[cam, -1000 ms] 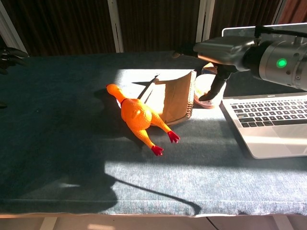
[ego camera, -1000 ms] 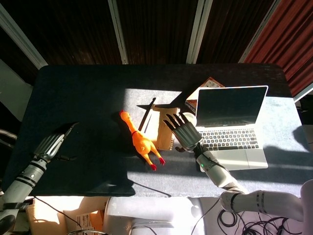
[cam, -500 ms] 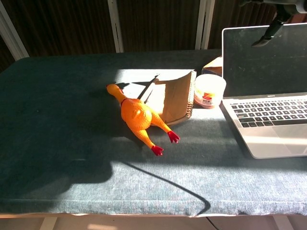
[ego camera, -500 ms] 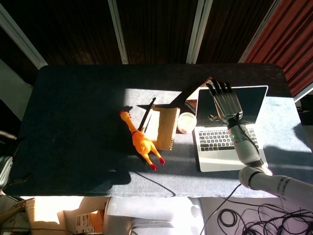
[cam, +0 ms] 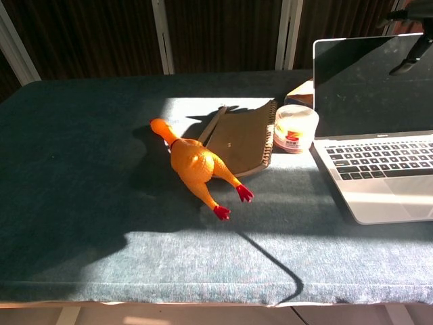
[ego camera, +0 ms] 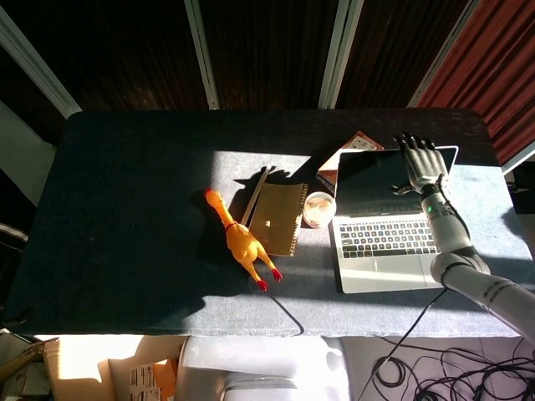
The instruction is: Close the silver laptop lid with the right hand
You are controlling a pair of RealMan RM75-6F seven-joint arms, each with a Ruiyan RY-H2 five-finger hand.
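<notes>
The silver laptop (ego camera: 386,242) stands at the right of the table with its lid (ego camera: 372,180) up and the dark screen facing me. My right hand (ego camera: 422,164) hovers at the lid's upper right corner, in front of the screen, fingers spread and holding nothing. Whether it touches the lid cannot be told. The chest view shows the laptop (cam: 369,91) at the right edge, with only dark fingers (cam: 410,63) of the right hand over the screen's top right. My left hand appears only in part, at the head view's lower left edge.
A white tub (ego camera: 318,209) sits just left of the laptop, with a brown box (ego camera: 349,152) behind it. A brown notebook (ego camera: 278,219), a pen (ego camera: 253,188) and an orange rubber chicken (ego camera: 242,242) lie mid-table. Cables hang below the front edge.
My right hand has swung from beside the notebook, across the screen, to the lid's upper right corner. The notebook lies as before. The left hand has drawn back to the head view's lower left edge.
</notes>
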